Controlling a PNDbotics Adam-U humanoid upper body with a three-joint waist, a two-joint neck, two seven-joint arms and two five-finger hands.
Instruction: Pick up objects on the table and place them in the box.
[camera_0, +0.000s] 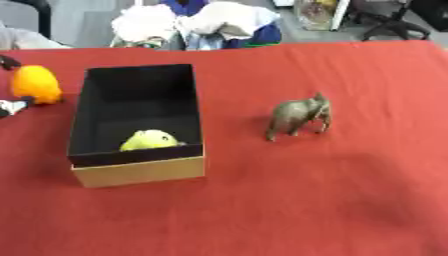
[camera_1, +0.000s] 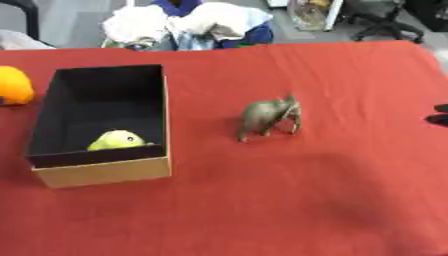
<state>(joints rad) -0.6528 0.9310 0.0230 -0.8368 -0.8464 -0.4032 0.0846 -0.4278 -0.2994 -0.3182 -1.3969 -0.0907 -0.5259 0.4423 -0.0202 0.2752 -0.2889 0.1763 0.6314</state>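
The elephant figure (camera_0: 299, 115) stands upright right of the box (camera_0: 138, 171), well apart; a yellow toy (camera_0: 150, 140) already lies inside. I judge the orange toy comes next. My right hand (camera_1: 439, 114) barely shows at the edge, fingers unreadable.

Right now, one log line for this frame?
box: yellow-green toy inside, near end | elephant: upright, right of box | orange toy: outside, left of box | right hand: at right edge, state unclear
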